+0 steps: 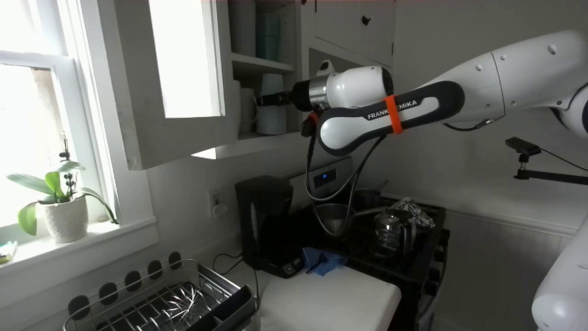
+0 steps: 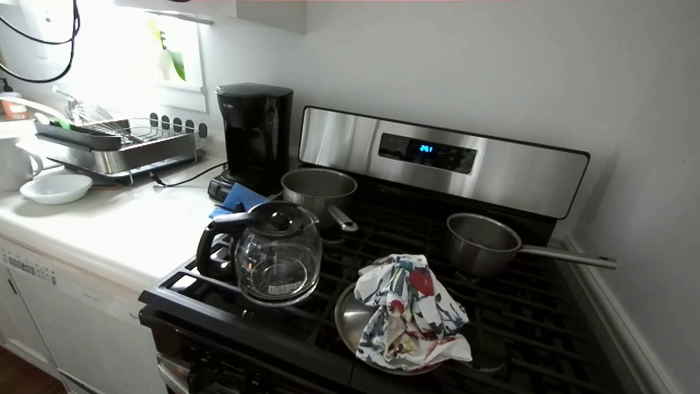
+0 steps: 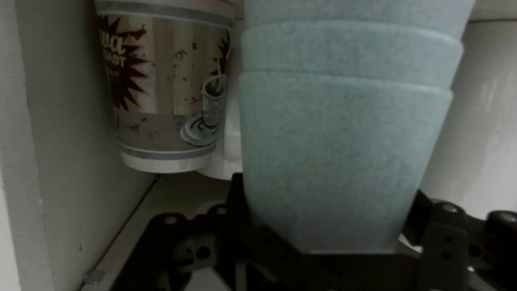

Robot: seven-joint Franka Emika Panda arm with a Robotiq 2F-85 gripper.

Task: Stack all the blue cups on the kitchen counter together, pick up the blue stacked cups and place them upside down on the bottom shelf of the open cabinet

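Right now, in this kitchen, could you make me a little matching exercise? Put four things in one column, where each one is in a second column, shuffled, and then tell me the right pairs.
Things
1. Pale blue stacked cups
2. Glass coffee pot
3. Potted plant
4. Dish rack

Places
A. On the stove
B. On the counter
C. Between the fingers, in the open cabinet
D. On the windowsill

Right pairs: 1-C, 2-A, 3-D, 4-B.
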